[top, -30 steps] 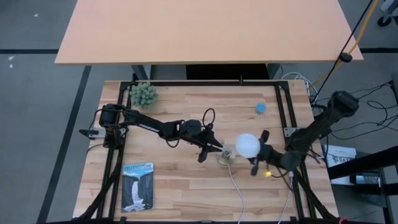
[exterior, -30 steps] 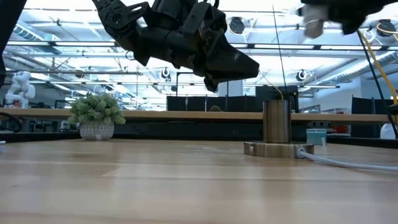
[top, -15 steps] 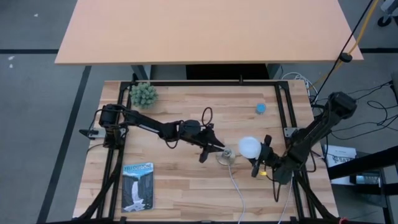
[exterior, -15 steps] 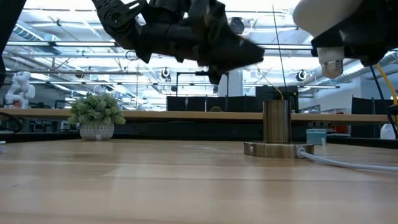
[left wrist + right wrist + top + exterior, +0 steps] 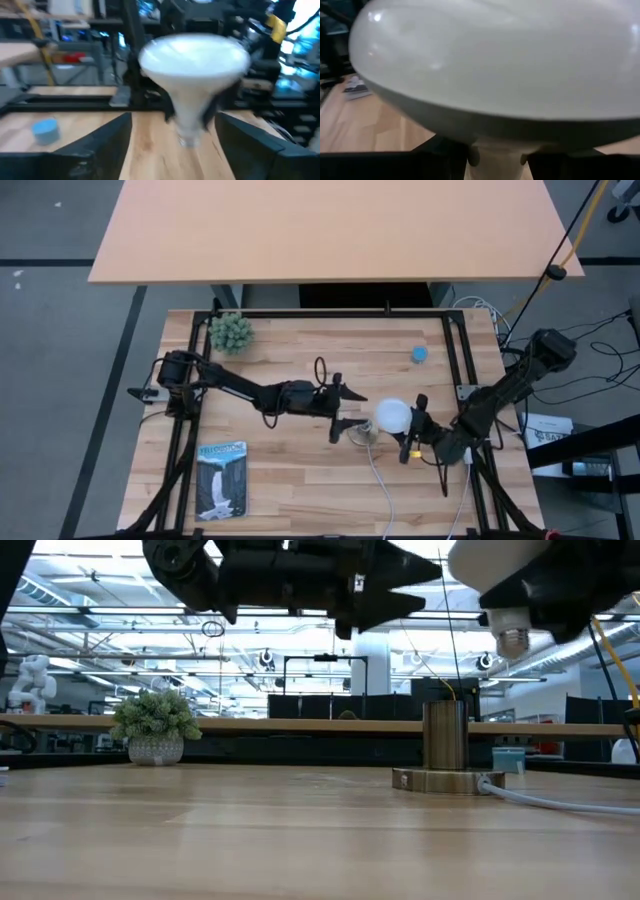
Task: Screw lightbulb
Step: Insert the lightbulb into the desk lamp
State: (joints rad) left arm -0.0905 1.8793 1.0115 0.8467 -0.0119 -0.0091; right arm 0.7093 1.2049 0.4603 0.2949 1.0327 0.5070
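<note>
Wooden counter planks fill the high view, where the right pincer grips the lightbulb just beside the socket, and the left pincer, fingers spread open, sits on the socket's other side; a booklet, a plant and a small blue object lie well apart from the socket. Only the low view shows the lightbulb held above the socket, grey base down, not touching. Left wrist view frames the lightbulb between its open fingers. Right wrist view shows the dome filling the picture. No writing is readable anywhere.
</note>
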